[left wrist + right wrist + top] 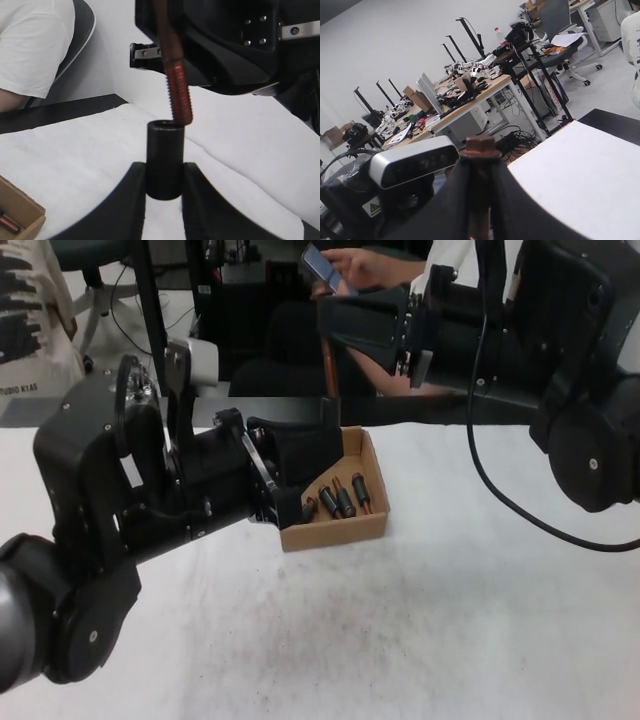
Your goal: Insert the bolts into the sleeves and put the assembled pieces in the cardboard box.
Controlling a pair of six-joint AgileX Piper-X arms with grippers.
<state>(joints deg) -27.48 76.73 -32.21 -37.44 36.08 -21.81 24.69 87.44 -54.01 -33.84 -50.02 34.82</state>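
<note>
My left gripper (165,172) is clamped on the black sleeve (165,145), its mouth open toward the bolt (178,95), which my right gripper (479,175) pinches near the head. The threaded tip sits at the mouth's rim, its axis tilted off the bore, upper centre of the high view.

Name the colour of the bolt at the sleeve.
Coppery red-brown; the bolt, at the black sleeve, shows best in the left wrist view.

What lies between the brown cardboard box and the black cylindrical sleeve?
Just bare white bench cover lies between box and sleeve, in the left wrist view.
</note>
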